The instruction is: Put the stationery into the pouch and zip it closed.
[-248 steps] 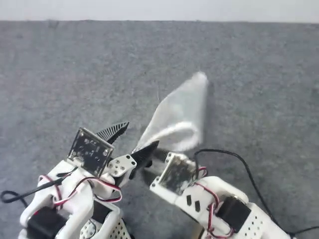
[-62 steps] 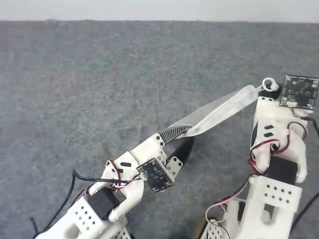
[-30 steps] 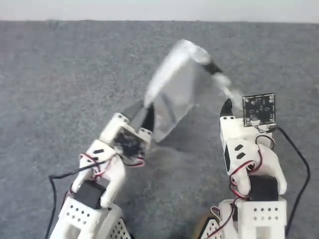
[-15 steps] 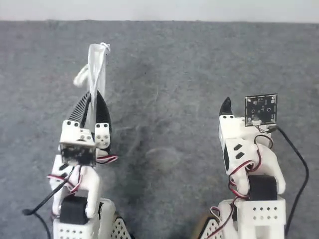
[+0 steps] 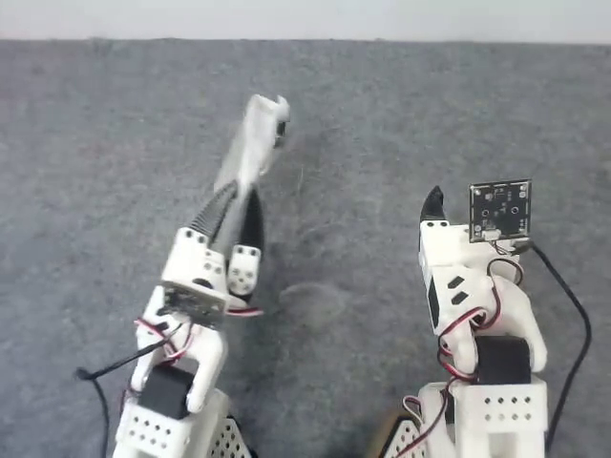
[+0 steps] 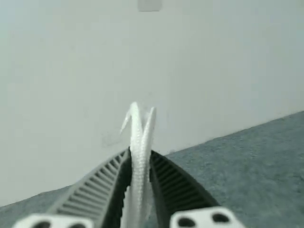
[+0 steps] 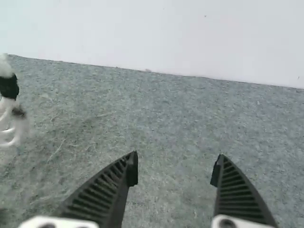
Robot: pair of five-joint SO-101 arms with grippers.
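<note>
- Left arm (image 5: 196, 286): the left jaws are pressed together on the near end of the pouch (image 5: 250, 143), pinching it edge-on.
- Pouch: white, translucent and flattened. It is held up off the grey worktop (image 5: 430, 105), with its free end pointing away from the arm bases toward the pale wall (image 6: 213, 57).
- Right arm (image 5: 473, 286): the right jaws are spread with nothing between them. They sit above the worktop, well apart from the pouch.

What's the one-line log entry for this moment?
left jaws: shut on pouch | right jaws: open, empty | pouch zip: cannot tell
</note>
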